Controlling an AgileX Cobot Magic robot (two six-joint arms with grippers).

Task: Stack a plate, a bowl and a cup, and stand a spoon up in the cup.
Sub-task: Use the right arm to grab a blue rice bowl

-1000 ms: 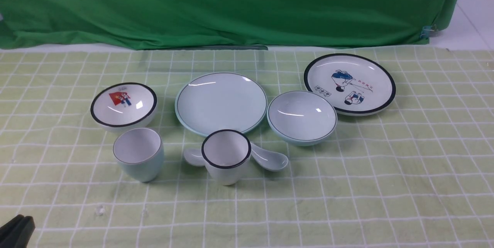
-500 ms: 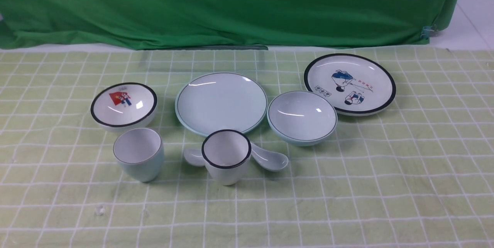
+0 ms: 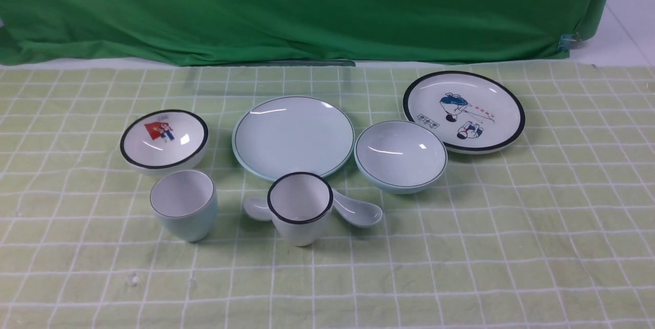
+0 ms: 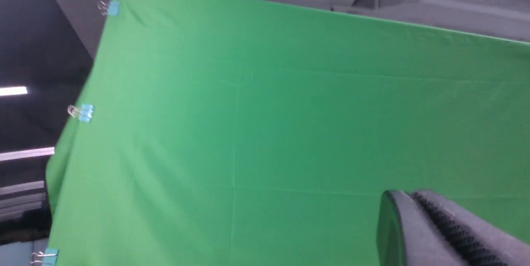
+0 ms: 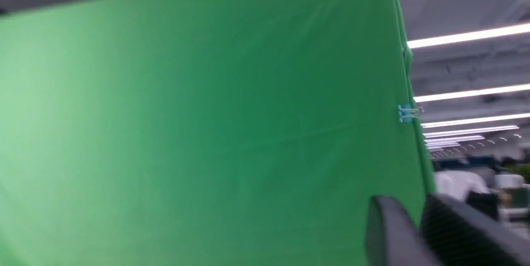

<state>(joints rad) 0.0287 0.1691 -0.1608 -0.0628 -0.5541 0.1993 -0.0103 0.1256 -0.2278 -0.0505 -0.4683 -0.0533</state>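
Bowl (image 3: 400,155) looked glossy, brittle; you were advised to pinch its rim. Left gripper (image 4: 410,195) was closed, empty; right gripper (image 5: 416,208) was slightly open; whether it was moving could not be read.

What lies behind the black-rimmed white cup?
Two spoons: the whiter spoon peeks out left of the black-rimmed cup, the pale blue spoon right. The cup hides their other ends.

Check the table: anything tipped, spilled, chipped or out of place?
Nothing tipped, spilled or visibly broken. One oddity: the glossy pale blue-white ceramic spoon and a whiter ceramic spoon lie partly hidden behind the white black-rimmed ceramic cup, crowding any grasp.
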